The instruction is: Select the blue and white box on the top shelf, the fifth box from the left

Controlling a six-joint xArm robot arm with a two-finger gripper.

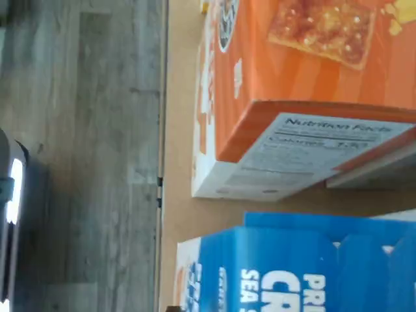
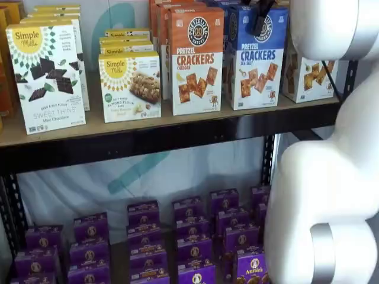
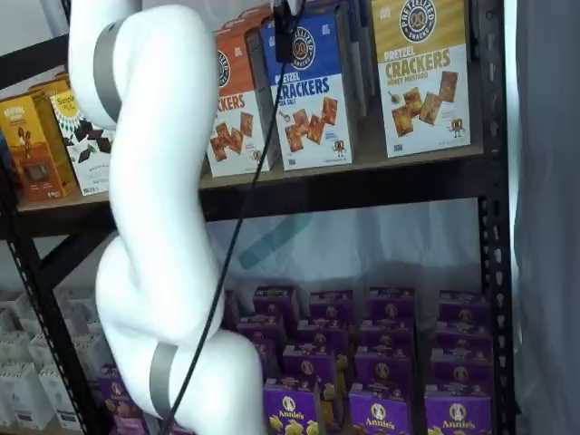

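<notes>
The blue and white box (image 2: 257, 59) stands upright on the top shelf (image 2: 177, 133), between an orange-topped Cheddar carton (image 2: 196, 59) and a yellow-topped carton (image 2: 308, 74). It also shows in a shelf view (image 3: 313, 91) and in the wrist view (image 1: 292, 270), seen from above. My gripper (image 2: 260, 16) hangs from the view's top edge in front of the blue upper half of this box. In a shelf view (image 3: 285, 32) only a black finger with a cable shows. No gap between the fingers can be made out. Nothing is seen held.
The white arm (image 2: 331, 177) fills the right of one shelf view and the left of the other (image 3: 154, 208). Simple Mills boxes (image 2: 47, 77) stand further left on the top shelf. Several purple Annie's boxes (image 2: 195, 236) fill the lower level. A black rack post (image 3: 494, 227) stands at the right.
</notes>
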